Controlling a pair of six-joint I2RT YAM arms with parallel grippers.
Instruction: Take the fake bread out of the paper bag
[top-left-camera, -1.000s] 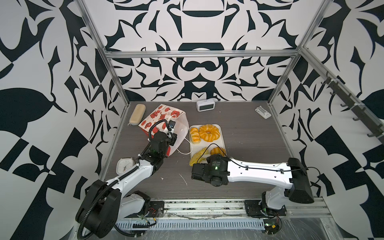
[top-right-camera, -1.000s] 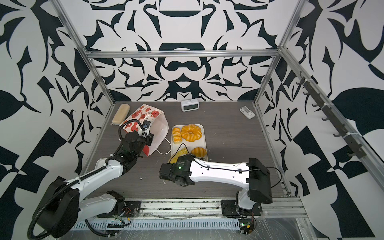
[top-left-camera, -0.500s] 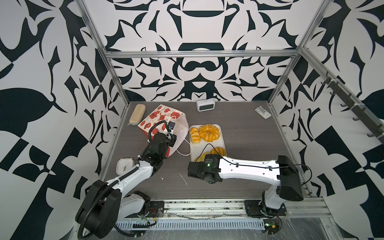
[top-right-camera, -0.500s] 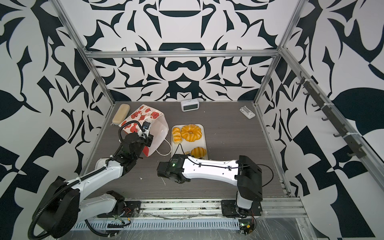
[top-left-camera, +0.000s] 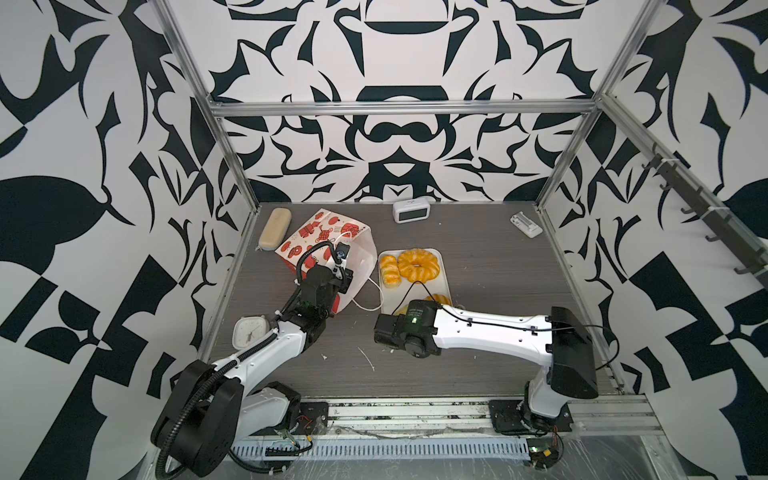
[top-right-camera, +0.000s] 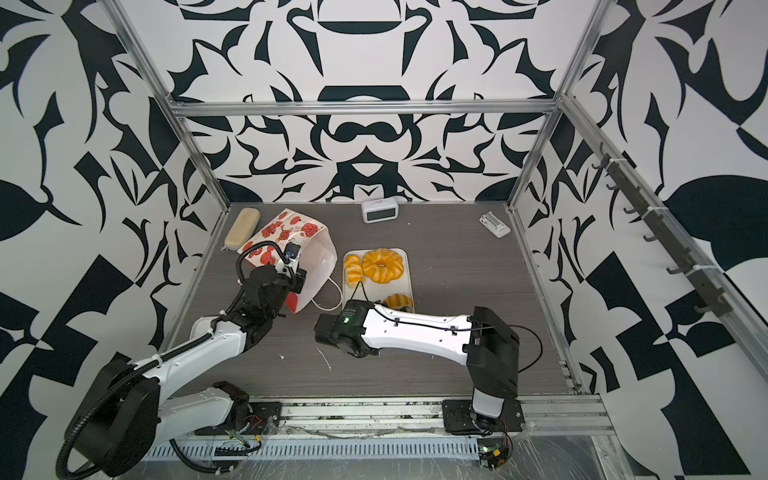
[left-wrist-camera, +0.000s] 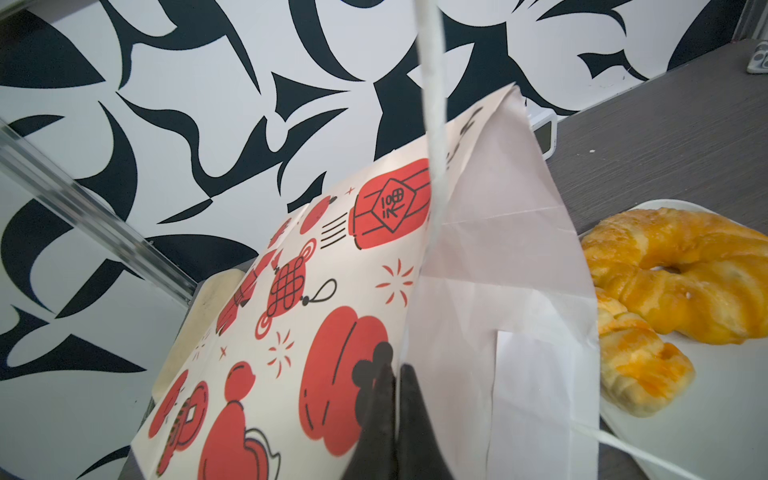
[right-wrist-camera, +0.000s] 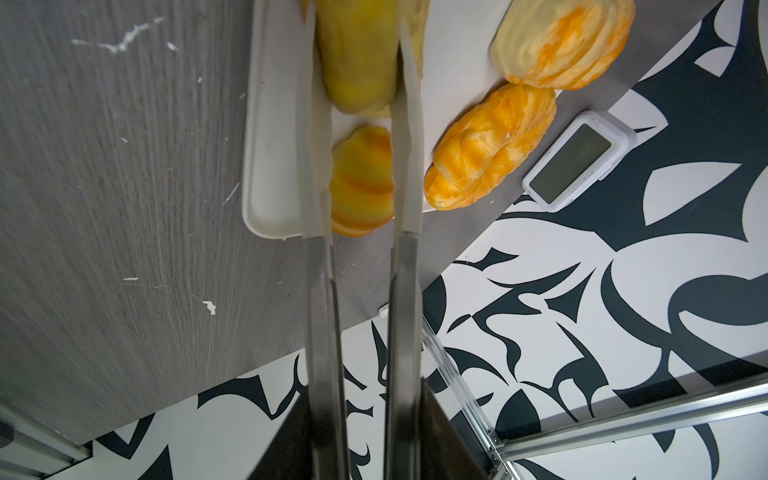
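set-down step, likely: left end effector (left-wrist-camera: 392, 388) clamps paper bag (left-wrist-camera: 316, 270); right end effector (right-wrist-camera: 358, 29), grip unclear, straddles fake bread (right-wrist-camera: 357, 75); next needs release.

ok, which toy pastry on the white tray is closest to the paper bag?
The small ridged golden-orange roll, at the white tray's far-left corner beside the red-printed paper bag; the big ring loaf sits beyond it.

Black-and-white patterned walls (top-left-camera: 395, 158) enclose a grey wood-grain tabletop (top-left-camera: 498, 270); an aluminium rail (top-left-camera: 399, 109) crosses at twelve o'clock.
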